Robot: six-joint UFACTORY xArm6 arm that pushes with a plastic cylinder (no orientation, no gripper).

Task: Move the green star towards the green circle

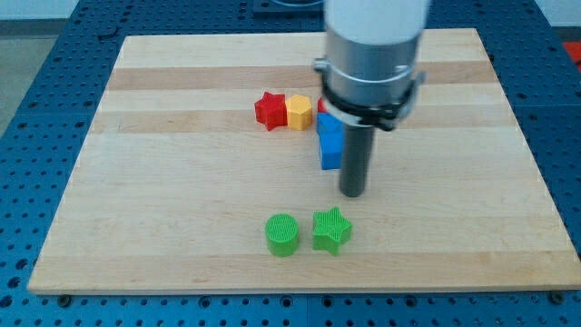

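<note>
The arm comes down from the far side of the wooden board (182,254), a pale cylinder with a dark collar, ending in a straight dark rod; there are no jaws on this rig to be spread or pressed together, only the rod. My tip (352,194) sits a little right of the board's middle, holding nothing and touching no block that I can see. The green star (331,231) lies near the front edge, just in front of my tip and slightly to its left, with a clear strip of wood between them. The green circle (282,235) stands immediately left of the star, the two close but not touching, with a small gap of wood between them. Farther back, a blue block (330,143) sits just left of the rod and is partly hidden by it, so its shape is hard to make out. Beyond that, a red star (269,110) and a yellow block (299,112) sit side by side, touching or nearly so, and a sliver of another red block (322,106) peeks out at the arm's collar. The board rests on a blue perforated table (36,109).
</note>
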